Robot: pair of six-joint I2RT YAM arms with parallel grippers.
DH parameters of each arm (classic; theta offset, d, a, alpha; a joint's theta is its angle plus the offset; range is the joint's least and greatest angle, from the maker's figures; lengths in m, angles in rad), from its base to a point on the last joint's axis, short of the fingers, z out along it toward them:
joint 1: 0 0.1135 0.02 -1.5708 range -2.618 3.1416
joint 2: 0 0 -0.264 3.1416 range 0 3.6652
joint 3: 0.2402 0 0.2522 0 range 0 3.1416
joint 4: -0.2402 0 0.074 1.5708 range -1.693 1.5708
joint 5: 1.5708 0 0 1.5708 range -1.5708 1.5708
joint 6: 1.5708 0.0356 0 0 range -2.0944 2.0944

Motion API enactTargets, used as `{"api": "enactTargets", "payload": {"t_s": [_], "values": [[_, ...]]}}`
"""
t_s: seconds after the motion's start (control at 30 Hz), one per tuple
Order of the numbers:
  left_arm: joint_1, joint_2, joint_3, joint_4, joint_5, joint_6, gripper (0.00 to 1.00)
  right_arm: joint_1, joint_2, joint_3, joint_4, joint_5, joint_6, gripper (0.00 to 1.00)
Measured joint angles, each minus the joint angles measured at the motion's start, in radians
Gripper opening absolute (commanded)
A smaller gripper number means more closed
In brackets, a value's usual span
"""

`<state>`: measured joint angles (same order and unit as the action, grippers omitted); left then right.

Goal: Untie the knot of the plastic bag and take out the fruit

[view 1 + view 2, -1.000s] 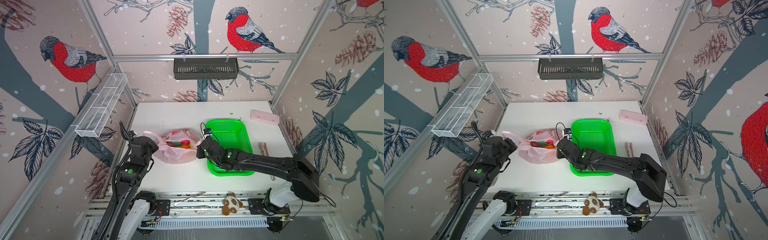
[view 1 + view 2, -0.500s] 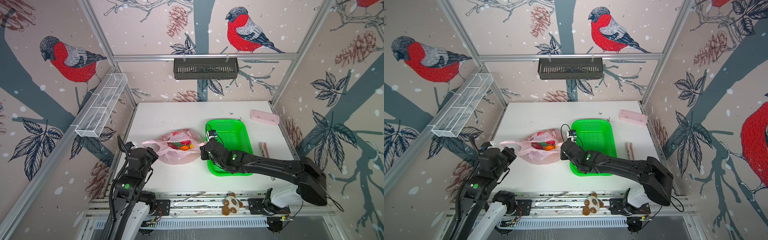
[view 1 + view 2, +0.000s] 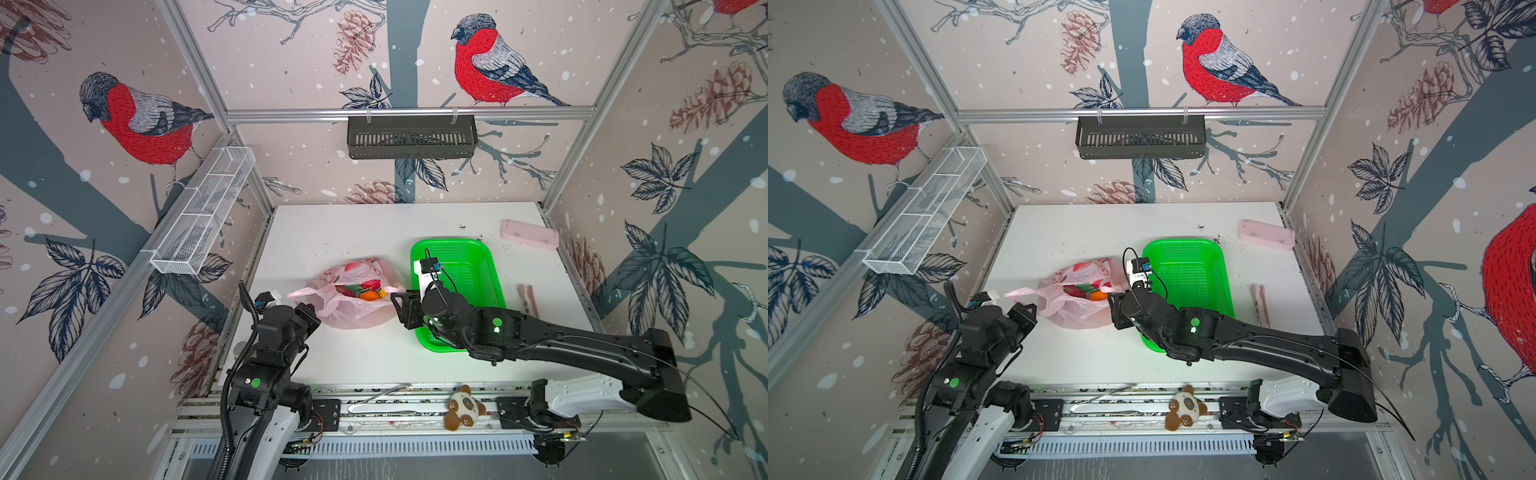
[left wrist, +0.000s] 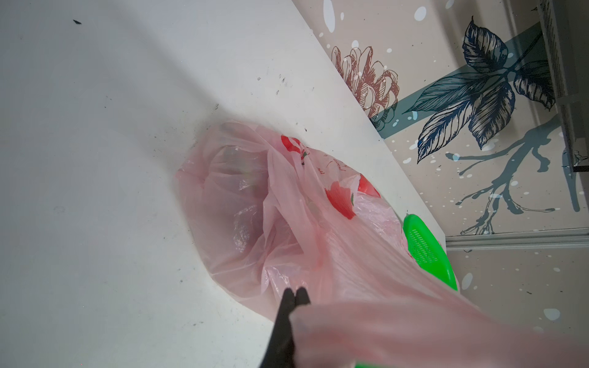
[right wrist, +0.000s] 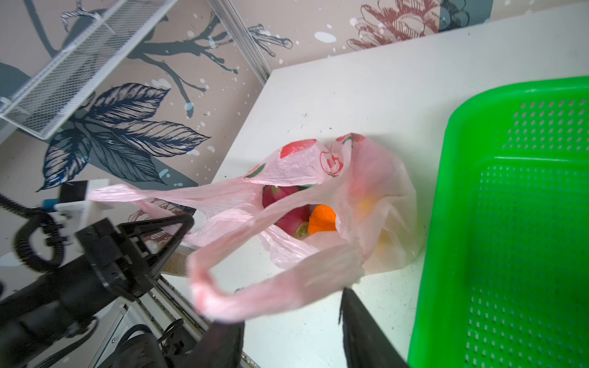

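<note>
Both top views: plastic bag [image 3: 357,311] mid-table [image 3: 353,232], just left of the green basket [image 3: 451,242]. No knot to be seen, handles lying apart, mouth gaping. Calling the untying half done. Fruit [image 3: 368,293] all still inside though, basket empty, so the whole unloading part left. Pink block [image 3: 530,235] off in the far corner, plush toy [image 3: 463,409] down on the front rail, neither in the way.

Left wrist view: left gripper [image 4: 294,293] jaws clenched, apparently pinching the bag's pink film, one handle draped right across the lens.

Right wrist view: right gripper [image 5: 288,310] jaws spread, nothing pinched, loose handle loop hanging just in front. Orange and magenta fruit peeking through the mouth. Probably just that floppy loop blocking the reach in.
</note>
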<state>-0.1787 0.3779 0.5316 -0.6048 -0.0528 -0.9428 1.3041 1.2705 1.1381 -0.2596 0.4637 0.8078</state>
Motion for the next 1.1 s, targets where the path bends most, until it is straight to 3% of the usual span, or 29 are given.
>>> {"api": "enactTargets", "payload": {"t_s": [0.13, 0.27, 0.53, 0.83, 1.1], "values": [[0.0, -0.005, -0.018, 0.018, 0.007, -0.003, 0.0, 0.077, -0.007, 0.136, -0.084, 0.099, -0.06, 0.45], [0.0, -0.01, -0.026, 0.037, 0.009, -0.007, 0.0, 0.075, 0.075, 0.315, -0.106, 0.124, -0.181, 0.43], [0.0, -0.032, -0.027, 0.043, 0.016, -0.018, 0.0, -0.095, 0.459, 0.64, -0.115, -0.156, -0.312, 0.27], [0.0, -0.051, -0.02, 0.035, -0.003, -0.018, 0.0, -0.167, 0.66, 0.671, -0.209, -0.331, -0.305, 0.22], [0.0, -0.059, 0.008, 0.022, 0.0, -0.019, 0.0, -0.167, 0.7, 0.527, -0.209, -0.396, -0.285, 0.19]]}}
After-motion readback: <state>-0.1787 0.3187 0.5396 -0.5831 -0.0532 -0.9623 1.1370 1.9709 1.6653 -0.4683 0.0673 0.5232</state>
